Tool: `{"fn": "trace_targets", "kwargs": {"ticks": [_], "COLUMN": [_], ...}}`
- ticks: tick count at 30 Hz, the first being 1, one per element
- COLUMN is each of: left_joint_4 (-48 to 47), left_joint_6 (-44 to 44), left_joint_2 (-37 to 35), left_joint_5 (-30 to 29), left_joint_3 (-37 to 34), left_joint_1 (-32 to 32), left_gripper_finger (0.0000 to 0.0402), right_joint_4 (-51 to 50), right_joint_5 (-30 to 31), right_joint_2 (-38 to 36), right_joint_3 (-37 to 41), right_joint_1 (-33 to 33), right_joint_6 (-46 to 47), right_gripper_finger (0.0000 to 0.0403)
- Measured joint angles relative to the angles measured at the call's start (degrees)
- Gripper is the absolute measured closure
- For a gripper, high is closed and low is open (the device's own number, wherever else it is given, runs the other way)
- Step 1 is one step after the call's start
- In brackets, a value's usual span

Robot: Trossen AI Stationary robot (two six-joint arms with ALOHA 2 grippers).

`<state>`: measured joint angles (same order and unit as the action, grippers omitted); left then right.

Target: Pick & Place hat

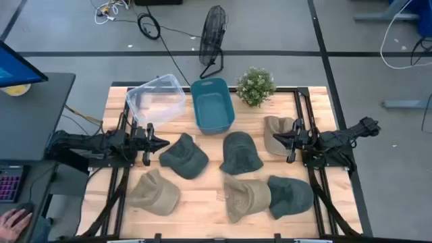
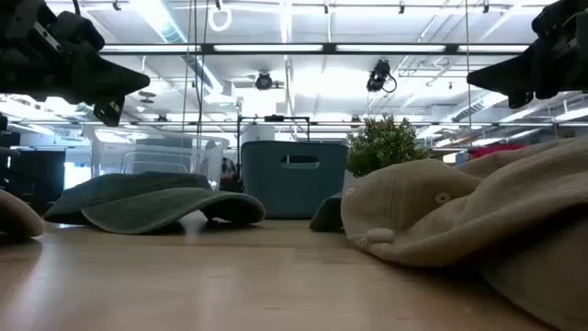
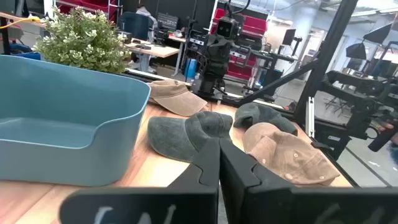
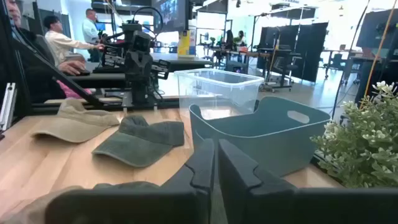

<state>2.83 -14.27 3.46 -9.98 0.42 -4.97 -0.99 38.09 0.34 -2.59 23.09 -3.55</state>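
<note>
Several caps lie flat on the wooden table (image 1: 202, 216): dark green ones (image 1: 183, 156), (image 1: 239, 152), (image 1: 291, 196) and tan ones (image 1: 154, 192), (image 1: 246, 197), (image 1: 275, 133). My left gripper (image 1: 162, 142) is shut and empty. It hovers at the table's left side, pointing at the nearest green cap (image 3: 186, 130). My right gripper (image 1: 275, 138) is shut and empty. It hovers over the tan cap at the right. In the low view both grippers, the left (image 2: 138, 83) and the right (image 2: 473, 80), hang well above the caps.
A blue bin (image 1: 212, 106) and a clear plastic bin (image 1: 156, 99) stand at the table's far edge, with a small potted plant (image 1: 255, 86) to their right. A fan (image 1: 212, 37) stands on the floor behind. People sit at desks beyond the table (image 4: 59, 40).
</note>
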Motion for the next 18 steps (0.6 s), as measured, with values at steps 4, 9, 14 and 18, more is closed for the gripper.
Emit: {"fn": "trace_targets", "kwargs": {"ticks": [4,9,14,18], "left_joint_4": [0.0,0.0,0.1,1.4], "left_joint_6": [0.0,0.0,0.1,0.1], "left_joint_2": [0.0,0.0,0.0,0.0], "left_joint_5": [0.0,0.0,0.0,-0.2], "left_joint_3": [0.0,0.0,0.0,0.0], "left_joint_1": [0.0,0.0,0.0,0.0], "left_gripper_finger": [0.0399,0.0399,0.0399,0.0399], "right_joint_4": [0.0,0.0,0.0,0.0], "right_joint_5": [0.0,0.0,0.0,0.0], "right_joint_2": [0.0,0.0,0.0,0.0], "right_joint_3": [0.0,0.0,0.0,0.0], "right_joint_1": [0.0,0.0,0.0,0.0], "right_joint_6": [0.0,0.0,0.0,-0.2], "right_gripper_finger": [0.0376,0.0376,0.0376,0.0376]}}
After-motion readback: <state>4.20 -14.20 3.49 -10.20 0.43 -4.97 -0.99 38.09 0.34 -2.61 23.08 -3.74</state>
